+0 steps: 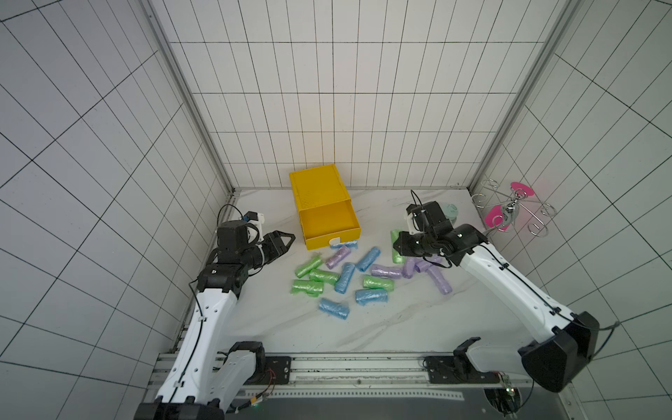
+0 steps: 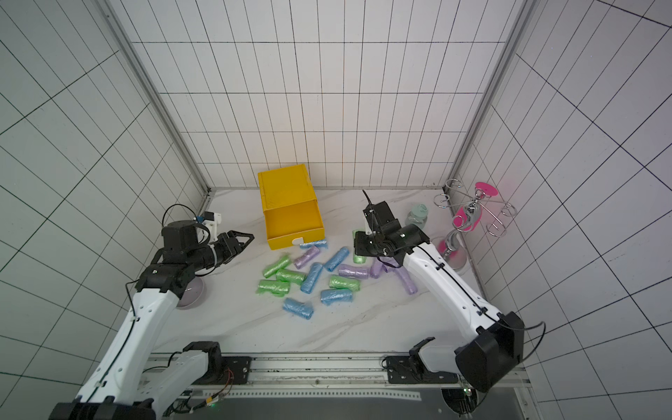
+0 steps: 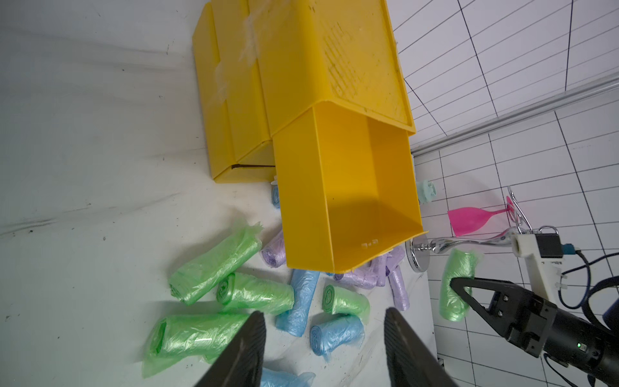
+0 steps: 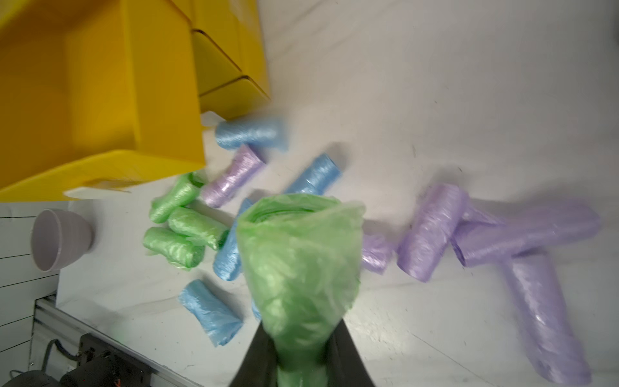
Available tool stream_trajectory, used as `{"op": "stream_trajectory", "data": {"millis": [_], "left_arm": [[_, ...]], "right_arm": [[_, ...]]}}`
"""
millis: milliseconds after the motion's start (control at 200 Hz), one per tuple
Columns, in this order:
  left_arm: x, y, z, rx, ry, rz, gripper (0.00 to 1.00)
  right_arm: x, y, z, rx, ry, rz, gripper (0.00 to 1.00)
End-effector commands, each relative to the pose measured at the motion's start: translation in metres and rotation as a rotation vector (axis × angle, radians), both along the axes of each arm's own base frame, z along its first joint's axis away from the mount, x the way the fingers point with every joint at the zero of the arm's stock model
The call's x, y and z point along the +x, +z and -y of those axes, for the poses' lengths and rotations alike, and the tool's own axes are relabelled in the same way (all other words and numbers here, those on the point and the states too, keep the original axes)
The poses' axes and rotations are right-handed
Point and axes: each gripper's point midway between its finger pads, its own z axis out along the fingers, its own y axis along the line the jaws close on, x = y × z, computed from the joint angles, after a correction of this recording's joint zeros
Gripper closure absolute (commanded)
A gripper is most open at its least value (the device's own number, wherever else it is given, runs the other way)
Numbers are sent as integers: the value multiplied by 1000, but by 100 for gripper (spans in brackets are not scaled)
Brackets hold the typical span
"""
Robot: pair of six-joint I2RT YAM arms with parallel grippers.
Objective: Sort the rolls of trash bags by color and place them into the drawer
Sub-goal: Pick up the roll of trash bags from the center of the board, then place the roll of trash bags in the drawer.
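Right of the drawer (image 1: 329,242), right tool (image 4: 298,338) is clamped on one end of a green roll (image 4: 301,261), the rest sticking out past the fingertips. Left tool (image 1: 290,238) hangs left of the drawer, jaws apart, nothing in them. Drawer is pulled out, yellow, empty. Other rolls (image 1: 344,278), green, blue and lilac, lie scattered on the worktop (image 1: 400,327) in front of it. One blue roll (image 1: 344,244) sits right at its front wall.
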Motion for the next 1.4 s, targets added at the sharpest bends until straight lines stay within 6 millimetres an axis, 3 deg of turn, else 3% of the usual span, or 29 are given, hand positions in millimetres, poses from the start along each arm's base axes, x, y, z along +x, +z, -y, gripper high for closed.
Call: {"op": "stream_trajectory", "data": {"millis": [0,115,300,525,939,1144,1394], "left_arm": [[13,26,-1,-57,-12,62,45],[27,32,-8,-114,34,85,44],[41,29,-12,-163,66,92,44],[44,20,-14,-156,70,71,44],[41,8,-15,-142,68,52,44],[39,2,-15,-141,71,39,44],[34,-3,-14,-140,70,30,44]], "right_arm": [[10,28,-48,39,131,25,91],[29,49,-100,108,210,53,94],[51,60,-170,186,295,61,94],[67,52,-224,258,348,30,94],[74,26,-240,264,336,-32,90],[76,17,-243,267,324,-54,81],[76,19,-244,273,322,-48,66]]}}
